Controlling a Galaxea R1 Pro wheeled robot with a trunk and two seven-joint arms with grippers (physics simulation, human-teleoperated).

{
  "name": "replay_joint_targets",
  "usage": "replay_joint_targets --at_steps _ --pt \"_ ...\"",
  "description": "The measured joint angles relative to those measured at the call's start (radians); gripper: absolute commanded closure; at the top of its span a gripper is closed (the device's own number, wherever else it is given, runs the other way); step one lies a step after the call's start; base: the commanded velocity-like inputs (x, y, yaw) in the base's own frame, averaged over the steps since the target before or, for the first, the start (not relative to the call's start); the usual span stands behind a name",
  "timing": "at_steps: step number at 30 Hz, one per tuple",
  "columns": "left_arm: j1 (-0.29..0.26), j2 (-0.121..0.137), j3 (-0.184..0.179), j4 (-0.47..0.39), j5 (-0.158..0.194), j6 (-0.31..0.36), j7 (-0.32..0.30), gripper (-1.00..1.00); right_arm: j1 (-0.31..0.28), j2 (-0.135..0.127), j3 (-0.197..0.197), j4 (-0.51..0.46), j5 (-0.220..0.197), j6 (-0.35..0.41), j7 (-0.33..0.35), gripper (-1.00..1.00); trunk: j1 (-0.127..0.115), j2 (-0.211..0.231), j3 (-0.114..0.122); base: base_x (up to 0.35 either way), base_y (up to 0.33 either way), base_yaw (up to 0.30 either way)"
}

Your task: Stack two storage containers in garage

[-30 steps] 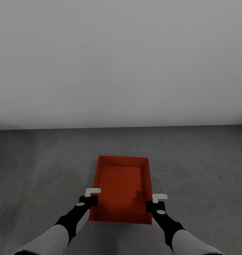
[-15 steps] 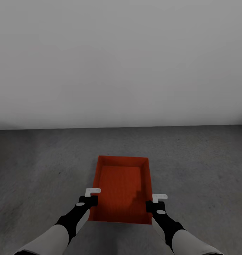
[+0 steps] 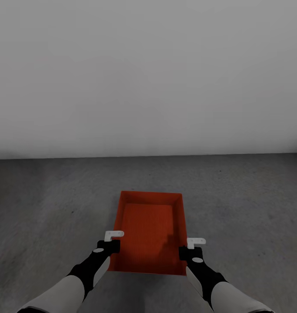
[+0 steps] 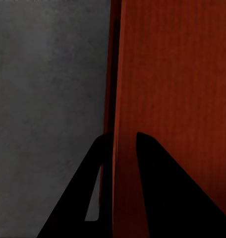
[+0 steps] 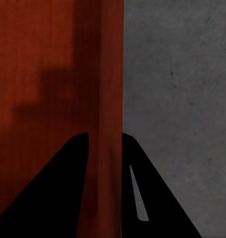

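Observation:
One orange-red storage container [image 3: 150, 226] sits low over the dark grey floor [image 3: 44, 204] of the garage, straight ahead of me in the head view. My left gripper [image 3: 112, 246] is shut on its left wall and my right gripper [image 3: 183, 252] on its right wall, both near the closer end. In the left wrist view the dark fingers [image 4: 147, 163] straddle the thin wall of the container [image 4: 172, 89]. In the right wrist view the right gripper [image 5: 104, 135] pinches the container [image 5: 48, 59] wall the same way. Whether the bin touches the floor I cannot tell.
A plain light grey wall [image 3: 148, 78] rises a short way beyond the container. Mottled concrete spreads out to both sides of it, as the floor [image 4: 48, 99] and floor [image 5: 182, 74] in the wrist views.

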Motion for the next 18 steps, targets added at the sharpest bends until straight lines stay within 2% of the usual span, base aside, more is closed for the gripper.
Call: replay_joint_targets --at_steps 18 --pt "0.0 0.0 0.0 -0.001 -0.001 0.001 0.0 1.0 0.0 0.001 -0.002 0.0 0.0 -0.001 -0.001 1.0 0.0 0.0 0.0 0.0 0.0 0.0"
